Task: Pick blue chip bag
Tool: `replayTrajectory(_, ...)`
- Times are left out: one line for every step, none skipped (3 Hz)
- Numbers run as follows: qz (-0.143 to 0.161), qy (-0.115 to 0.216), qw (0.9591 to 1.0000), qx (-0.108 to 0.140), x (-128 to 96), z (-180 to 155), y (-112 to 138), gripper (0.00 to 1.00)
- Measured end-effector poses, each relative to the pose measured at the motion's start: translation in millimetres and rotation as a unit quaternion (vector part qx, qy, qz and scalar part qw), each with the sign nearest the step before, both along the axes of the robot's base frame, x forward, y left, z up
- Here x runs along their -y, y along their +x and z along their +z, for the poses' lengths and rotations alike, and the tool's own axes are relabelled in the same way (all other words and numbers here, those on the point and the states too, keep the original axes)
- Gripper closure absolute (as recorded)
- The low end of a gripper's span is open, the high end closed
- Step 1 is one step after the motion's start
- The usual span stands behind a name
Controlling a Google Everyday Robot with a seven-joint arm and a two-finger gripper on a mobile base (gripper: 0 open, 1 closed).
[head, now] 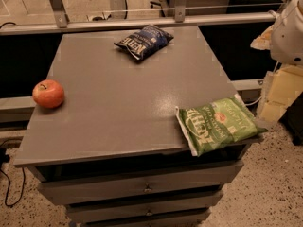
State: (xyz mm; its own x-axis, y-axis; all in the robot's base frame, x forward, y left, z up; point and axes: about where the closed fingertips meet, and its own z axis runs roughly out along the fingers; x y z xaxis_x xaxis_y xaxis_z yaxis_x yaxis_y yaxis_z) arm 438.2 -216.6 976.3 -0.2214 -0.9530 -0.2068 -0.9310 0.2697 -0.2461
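Observation:
The blue chip bag (pixel 143 41) is a small dark navy crinkly bag with white "Kettle" lettering. It lies flat at the far middle of the grey cabinet top (pixel 123 108). A white rounded part of my arm (pixel 289 30) shows at the right edge, off the cabinet's far right corner and well to the right of the bag. My gripper itself is partly in view.
A larger bright green chip bag (pixel 220 123) lies at the near right corner and overhangs the edge. A red apple (pixel 48 93) sits at the left edge. A metal rail (pixel 142 21) runs behind the cabinet. Drawers (pixel 147 186) face front.

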Motion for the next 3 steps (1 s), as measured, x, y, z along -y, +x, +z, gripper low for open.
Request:
replayTrajectory(0.0, 0.0, 1.0, 0.0, 0.0, 0.0, 0.0, 0.0)
replayTrajectory(0.01, 0.012, 0.9996, 0.022, -12.5, -6.5, 30.6, 0.0)
replayTrajectory(0.039, 0.035, 0.9966, 0.064, -46.5, -13.8, 107.8, 0.0)
